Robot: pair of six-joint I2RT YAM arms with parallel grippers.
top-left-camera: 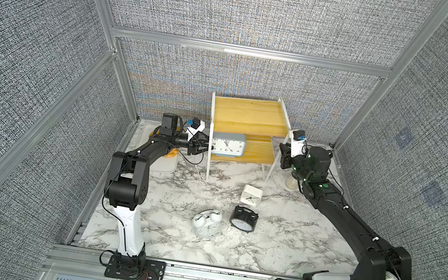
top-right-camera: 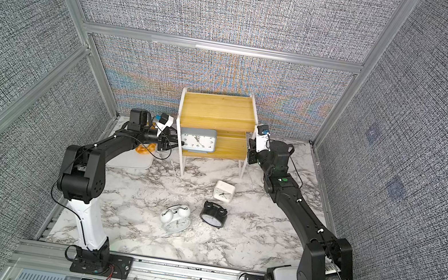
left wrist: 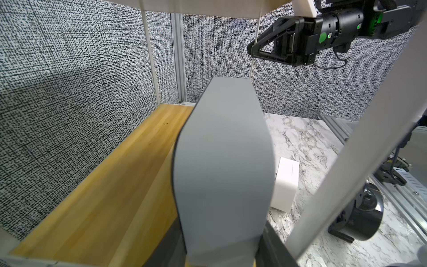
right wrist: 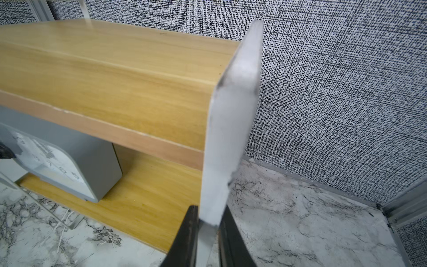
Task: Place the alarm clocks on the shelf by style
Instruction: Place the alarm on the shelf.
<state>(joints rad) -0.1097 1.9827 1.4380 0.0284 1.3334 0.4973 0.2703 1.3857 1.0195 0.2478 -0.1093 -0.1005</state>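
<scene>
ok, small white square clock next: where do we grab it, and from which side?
Pinch the small white square clock across its two flat side faces, coming down from above. It sits free on the table with its top face showing in both top views. The black twin-bell clock lies close in front of it, so a side-to-side pinch probably has the most room.

- The left arm stands up from its base at the near edge, bends at the elbow and reaches forward, with the forearm almost level.
- The left tool points sideways toward the right arm. Its jaws are partly apart and clamp one end of the grey-blue clock.
- The right arm stretches long and low, and its wrist is raised.
- The right tool has its jaws almost together, with one finger on each side of a thin white post of the shelf.
</scene>
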